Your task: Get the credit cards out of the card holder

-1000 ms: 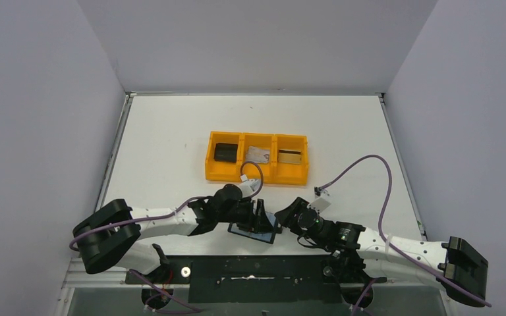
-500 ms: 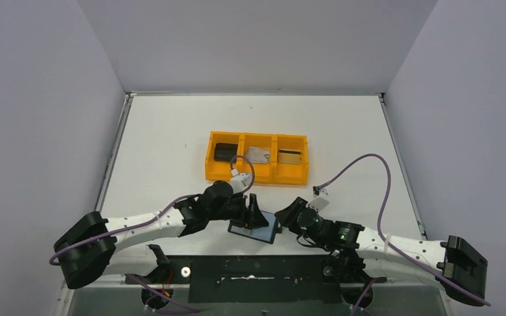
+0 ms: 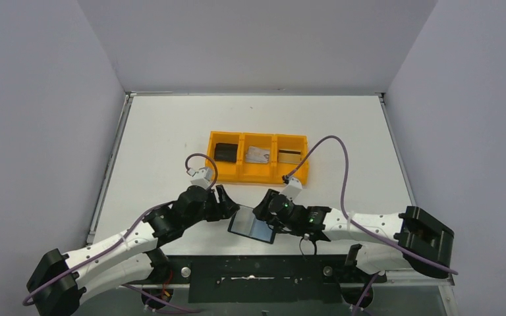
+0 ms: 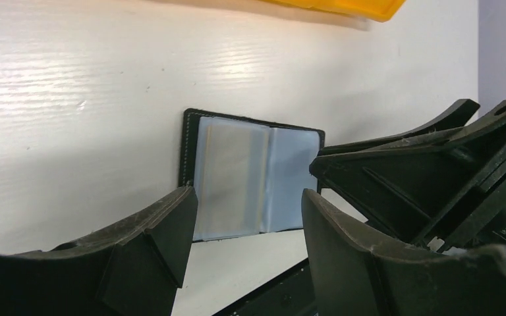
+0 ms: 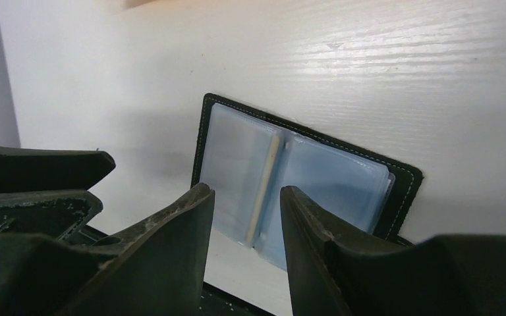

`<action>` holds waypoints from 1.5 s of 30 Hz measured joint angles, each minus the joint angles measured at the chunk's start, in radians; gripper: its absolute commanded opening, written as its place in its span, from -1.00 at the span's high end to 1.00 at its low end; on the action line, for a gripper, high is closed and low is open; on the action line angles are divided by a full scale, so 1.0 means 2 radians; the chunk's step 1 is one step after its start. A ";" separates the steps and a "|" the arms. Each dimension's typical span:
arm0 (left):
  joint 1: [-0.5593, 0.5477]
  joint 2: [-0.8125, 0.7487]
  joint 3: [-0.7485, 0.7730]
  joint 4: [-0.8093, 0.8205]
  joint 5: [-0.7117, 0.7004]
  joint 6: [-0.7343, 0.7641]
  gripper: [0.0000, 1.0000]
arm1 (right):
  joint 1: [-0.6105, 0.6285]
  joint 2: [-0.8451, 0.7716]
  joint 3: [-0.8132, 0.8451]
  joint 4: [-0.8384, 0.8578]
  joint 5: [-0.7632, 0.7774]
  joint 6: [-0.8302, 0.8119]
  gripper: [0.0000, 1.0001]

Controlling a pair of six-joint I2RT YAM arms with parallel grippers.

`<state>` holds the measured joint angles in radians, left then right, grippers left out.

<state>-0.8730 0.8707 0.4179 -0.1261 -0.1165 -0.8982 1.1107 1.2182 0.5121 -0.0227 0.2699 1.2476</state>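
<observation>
The card holder (image 3: 253, 228) lies open and flat near the table's front edge, its blue-grey pockets facing up. It also shows in the left wrist view (image 4: 237, 178) and the right wrist view (image 5: 316, 174). No card shows in its pockets. A silvery-grey card (image 3: 258, 155) lies in the middle compartment of the orange tray (image 3: 257, 178). A gold card (image 3: 290, 156) lies in the right compartment. My left gripper (image 3: 227, 205) (image 4: 247, 224) is open and empty at the holder's left side. My right gripper (image 3: 264, 209) (image 5: 245, 201) is open and empty over its right part.
A black card lies in the tray's left compartment. The tray's edge (image 4: 342, 6) shows at the top of the left wrist view. The black mounting rail (image 3: 257, 270) runs just in front of the holder. Purple cables loop above both wrists.
My left gripper has drawn back from over the holder to its left side. My right gripper has moved left and forward, over the holder's right edge. The holder stays put.
</observation>
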 measured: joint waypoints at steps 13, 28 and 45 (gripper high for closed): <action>0.006 0.043 -0.004 0.015 0.032 -0.002 -0.17 | 0.021 0.082 0.067 -0.126 0.028 0.018 0.23; 0.006 0.131 -0.007 0.080 0.091 -0.002 -0.12 | 0.021 0.067 0.027 -0.093 0.032 0.041 0.25; 0.004 0.160 -0.007 0.078 0.090 0.001 -0.07 | 0.020 0.066 0.023 -0.083 0.033 0.043 0.25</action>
<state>-0.8650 1.1908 0.4034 0.0299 0.0635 -0.8959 1.1515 1.3499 0.5579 -0.1883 0.3363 1.3327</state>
